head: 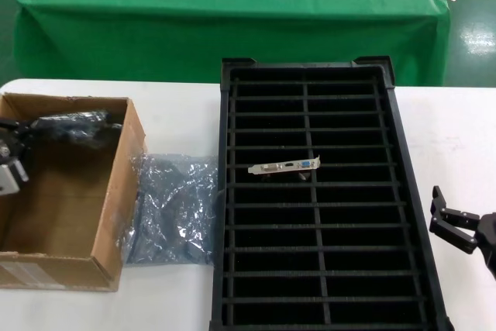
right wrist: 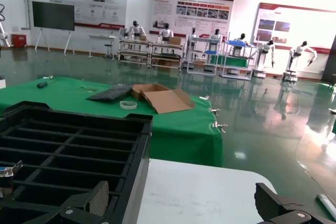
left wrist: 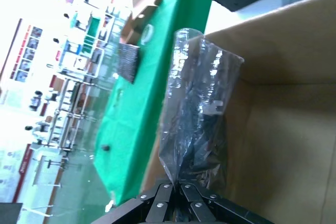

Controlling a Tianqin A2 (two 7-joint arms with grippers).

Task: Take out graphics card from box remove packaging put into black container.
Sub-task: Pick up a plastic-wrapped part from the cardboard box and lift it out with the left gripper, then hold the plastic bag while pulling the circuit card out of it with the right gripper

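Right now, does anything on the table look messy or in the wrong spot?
Yes. An empty crumpled plastic bag lies loose on the white table, between the cardboard box and the black tray. One card already stands in a tray slot. The left end effector pinches another bagged card over the box.
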